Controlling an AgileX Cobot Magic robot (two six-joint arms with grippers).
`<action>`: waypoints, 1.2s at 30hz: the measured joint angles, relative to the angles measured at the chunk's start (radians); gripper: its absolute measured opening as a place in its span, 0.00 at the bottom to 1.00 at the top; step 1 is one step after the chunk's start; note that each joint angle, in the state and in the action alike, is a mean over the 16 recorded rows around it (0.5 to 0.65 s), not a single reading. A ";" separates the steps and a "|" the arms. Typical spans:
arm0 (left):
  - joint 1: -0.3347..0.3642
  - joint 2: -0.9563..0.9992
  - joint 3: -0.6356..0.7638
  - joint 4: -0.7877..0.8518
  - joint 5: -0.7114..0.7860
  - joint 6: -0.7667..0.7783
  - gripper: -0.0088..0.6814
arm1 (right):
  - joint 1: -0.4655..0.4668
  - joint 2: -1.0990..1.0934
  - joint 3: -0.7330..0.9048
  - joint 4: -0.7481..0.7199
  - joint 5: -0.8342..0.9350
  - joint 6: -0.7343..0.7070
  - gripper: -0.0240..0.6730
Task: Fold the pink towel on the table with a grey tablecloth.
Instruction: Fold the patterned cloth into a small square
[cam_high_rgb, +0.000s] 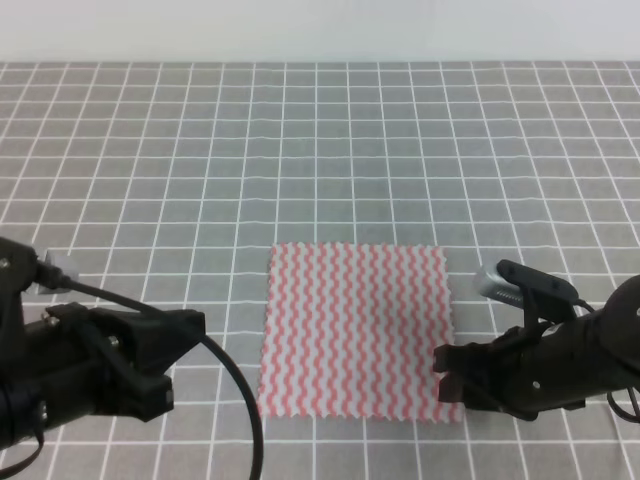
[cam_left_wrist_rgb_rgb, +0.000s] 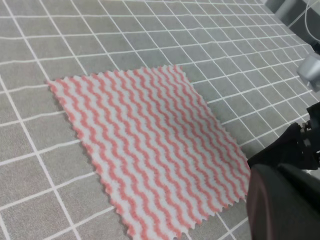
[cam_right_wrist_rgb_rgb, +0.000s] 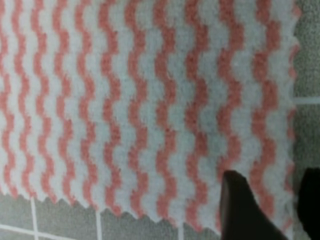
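The pink towel (cam_high_rgb: 355, 330) lies flat and unfolded on the table with a grey tablecloth (cam_high_rgb: 320, 150). It also shows in the left wrist view (cam_left_wrist_rgb_rgb: 150, 145) and fills the right wrist view (cam_right_wrist_rgb_rgb: 140, 100). My right gripper (cam_high_rgb: 447, 378) is at the towel's near right corner. In the right wrist view (cam_right_wrist_rgb_rgb: 275, 210) its two dark fingers (cam_right_wrist_rgb_rgb: 240, 205) stand apart over that corner. My left gripper (cam_high_rgb: 185, 345) is left of the towel, about one grid cell from its edge. A dark blurred part of it (cam_left_wrist_rgb_rgb: 280, 205) fills the left wrist view's lower right corner.
The gridded grey cloth runs to a white wall (cam_high_rgb: 320, 30) at the back. In the left wrist view the right arm (cam_left_wrist_rgb_rgb: 292, 147) shows just beyond the towel's right side.
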 joint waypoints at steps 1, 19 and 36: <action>0.000 0.000 0.000 0.000 0.000 0.000 0.01 | 0.000 0.002 0.000 0.001 0.002 0.000 0.39; 0.000 0.001 0.000 0.000 -0.001 0.001 0.01 | -0.002 0.018 -0.005 -0.012 0.028 -0.002 0.31; 0.000 0.001 0.000 -0.002 -0.001 0.003 0.01 | -0.002 0.018 -0.007 -0.055 0.064 -0.001 0.19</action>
